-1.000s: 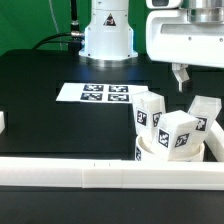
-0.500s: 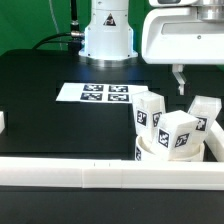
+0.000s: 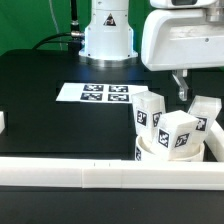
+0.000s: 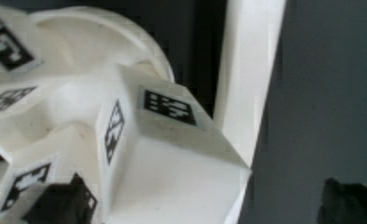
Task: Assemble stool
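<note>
The stool's round white seat (image 3: 148, 153) lies by the front rail at the exterior view's right, with three blocky tagged legs (image 3: 181, 133) standing in it. My gripper (image 3: 181, 88) hangs just above and behind them, touching nothing. The wrist view shows three legs standing up out of the seat (image 4: 91, 40). My gripper (image 4: 206, 208) is open there. Its dark fingers (image 4: 59, 200) stand wide apart on either side of the nearest leg's end, and they close on nothing.
The marker board (image 3: 100, 94) lies flat on the black table, mid-left in the exterior view. A long white border rail (image 3: 90, 176) runs along the front, and another rail (image 4: 251, 60) passes beside the seat. The arm's white base (image 3: 107, 35) stands behind.
The gripper has moved a little at the same height. Its fingers stay wide apart. The seat and legs have not moved.
</note>
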Controlling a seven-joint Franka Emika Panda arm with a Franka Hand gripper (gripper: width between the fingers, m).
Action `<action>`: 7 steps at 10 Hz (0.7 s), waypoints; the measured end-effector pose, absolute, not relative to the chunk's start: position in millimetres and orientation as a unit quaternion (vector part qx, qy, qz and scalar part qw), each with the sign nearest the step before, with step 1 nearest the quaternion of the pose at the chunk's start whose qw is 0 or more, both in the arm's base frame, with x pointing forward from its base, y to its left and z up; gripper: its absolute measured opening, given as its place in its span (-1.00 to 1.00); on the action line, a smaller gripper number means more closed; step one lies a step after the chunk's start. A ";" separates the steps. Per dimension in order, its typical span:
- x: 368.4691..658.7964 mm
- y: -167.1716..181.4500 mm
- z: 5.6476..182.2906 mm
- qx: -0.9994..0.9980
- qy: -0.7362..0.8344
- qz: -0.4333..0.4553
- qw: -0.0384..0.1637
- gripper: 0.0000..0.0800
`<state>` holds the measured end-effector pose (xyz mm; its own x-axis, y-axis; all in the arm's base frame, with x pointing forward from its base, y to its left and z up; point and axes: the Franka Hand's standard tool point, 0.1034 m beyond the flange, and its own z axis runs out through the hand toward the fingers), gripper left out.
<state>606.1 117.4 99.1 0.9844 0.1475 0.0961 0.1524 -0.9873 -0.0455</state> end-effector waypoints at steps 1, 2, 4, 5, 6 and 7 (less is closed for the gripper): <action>605.2 116.2 97.7 -0.988 -0.146 -0.047 0.018 0.62; 605.5 116.1 97.9 -0.973 -0.226 -0.047 0.007 0.62; 606.2 113.2 97.4 -0.933 -0.358 -0.040 -0.009 0.62; 605.0 108.7 95.1 -0.922 -0.385 -0.027 -0.012 0.62; 605.8 106.1 95.5 -0.912 -0.408 -0.026 -0.018 0.62; 606.0 103.5 95.2 -0.900 -0.434 -0.023 -0.023 0.62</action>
